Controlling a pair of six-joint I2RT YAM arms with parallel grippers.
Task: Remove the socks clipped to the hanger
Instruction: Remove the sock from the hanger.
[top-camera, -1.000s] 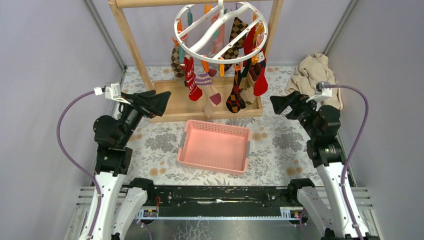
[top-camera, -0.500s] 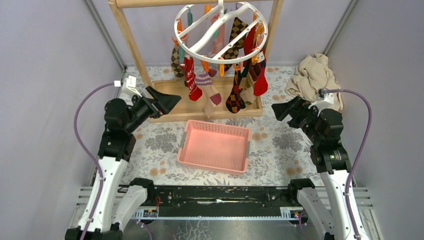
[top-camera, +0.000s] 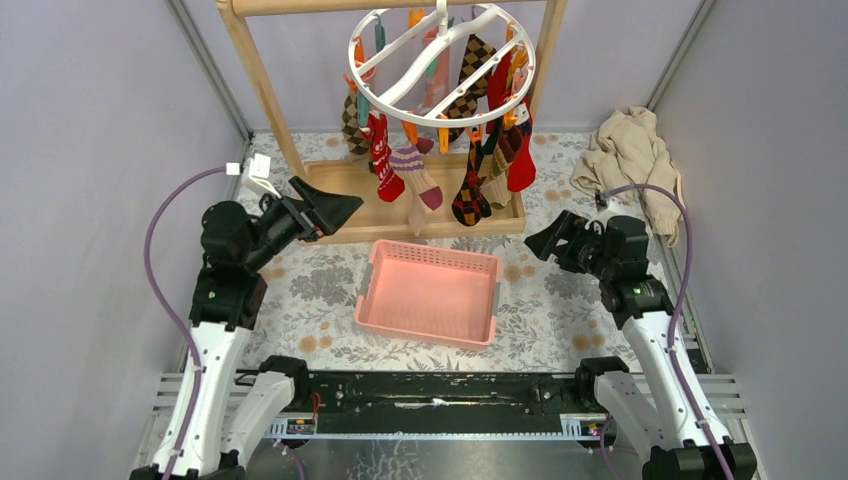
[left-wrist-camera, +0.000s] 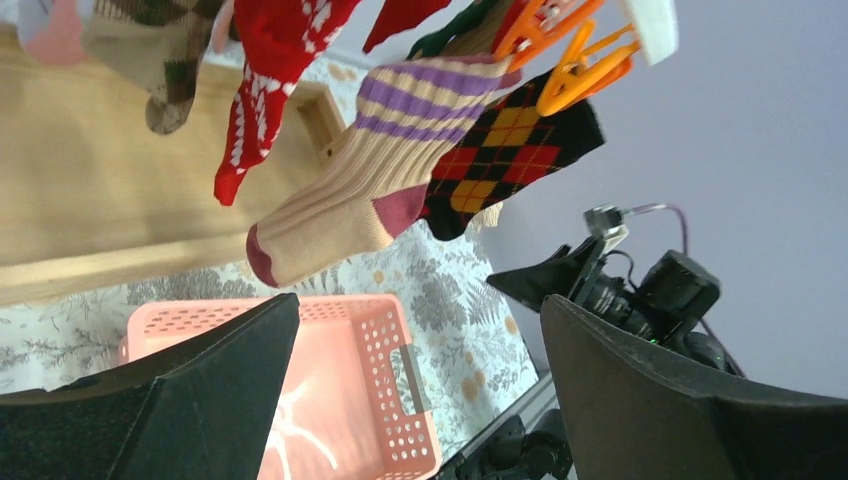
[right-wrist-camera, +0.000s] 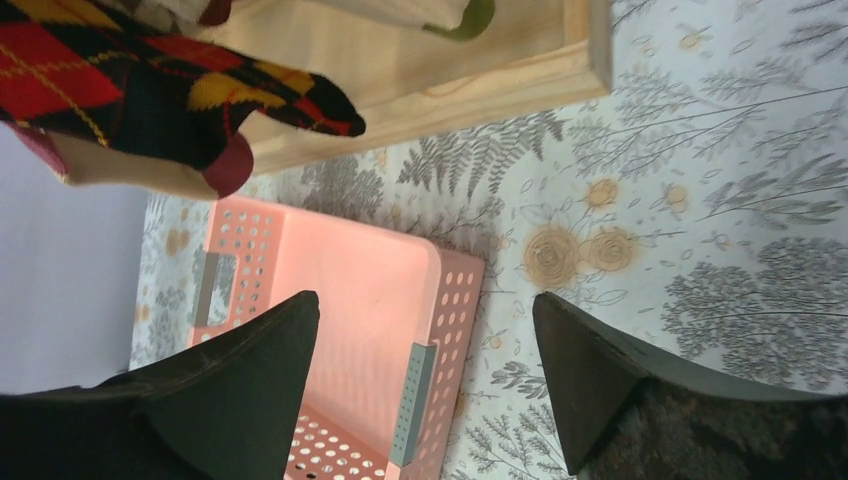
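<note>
The white ring hanger (top-camera: 440, 62) hangs from the wooden rack with several socks clipped round it. Among them are a red one (top-camera: 383, 160), a purple-striped one (top-camera: 417, 176) and a dark argyle one (top-camera: 468, 197). My left gripper (top-camera: 343, 206) is open and empty, left of and below the socks, pointing at them. In the left wrist view the purple-striped sock (left-wrist-camera: 370, 170) and argyle sock (left-wrist-camera: 505, 150) hang above the left gripper (left-wrist-camera: 420, 312) under orange clips (left-wrist-camera: 565, 55). My right gripper (top-camera: 538, 240) is open and empty, low, right of the socks. The right wrist view shows the argyle sock (right-wrist-camera: 150, 90) above the right gripper (right-wrist-camera: 425, 305).
A pink perforated basket (top-camera: 430, 292) stands on the floral cloth below the hanger, between the two grippers. The rack's wooden base (top-camera: 345, 210) and posts (top-camera: 258, 85) stand behind it. A beige cloth heap (top-camera: 632, 150) lies at the back right. Grey walls close both sides.
The left gripper has dropped a little and turned toward the hanging socks. The right arm has dropped lower and moved left toward the basket. The socks hang as before.
</note>
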